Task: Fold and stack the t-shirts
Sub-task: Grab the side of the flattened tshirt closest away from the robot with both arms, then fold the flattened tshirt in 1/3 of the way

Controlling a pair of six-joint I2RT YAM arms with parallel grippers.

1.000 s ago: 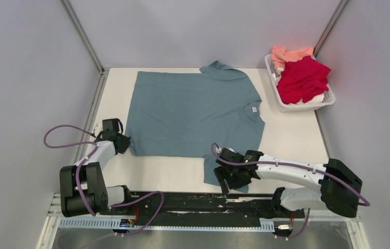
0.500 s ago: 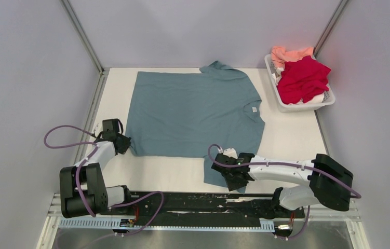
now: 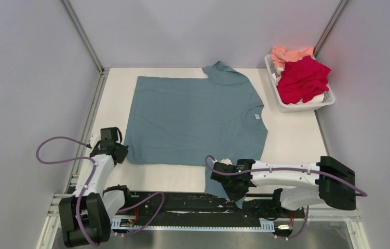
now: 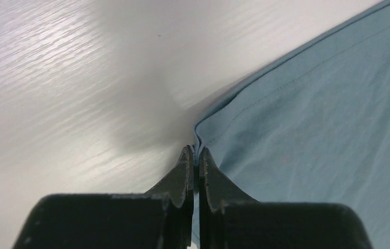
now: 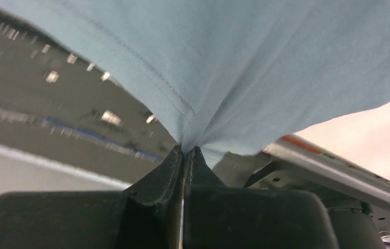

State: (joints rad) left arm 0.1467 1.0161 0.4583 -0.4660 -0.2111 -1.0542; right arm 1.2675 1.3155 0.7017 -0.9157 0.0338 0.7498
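Note:
A teal-blue t-shirt (image 3: 195, 116) lies spread flat on the white table, collar and white tag (image 3: 257, 116) to the right. My left gripper (image 3: 121, 151) is shut on its near left hem corner (image 4: 199, 136). My right gripper (image 3: 232, 191) is shut on the edge of the near sleeve (image 5: 192, 124), which hangs over the table's front edge. A crimson red t-shirt (image 3: 303, 79) and a salmon-pink t-shirt (image 3: 286, 53) lie bunched in the basket at the back right.
The white slotted basket (image 3: 307, 106) stands at the table's back right corner. Bare white table (image 3: 292, 136) shows right of the shirt and a strip at the left (image 4: 52, 88). A black rail (image 3: 182, 205) runs below the front edge.
The right gripper has closed on the near sleeve and moved toward the front edge. The left gripper has drawn the hem corner nearer, and the whole teal shirt has slid slightly toward me.

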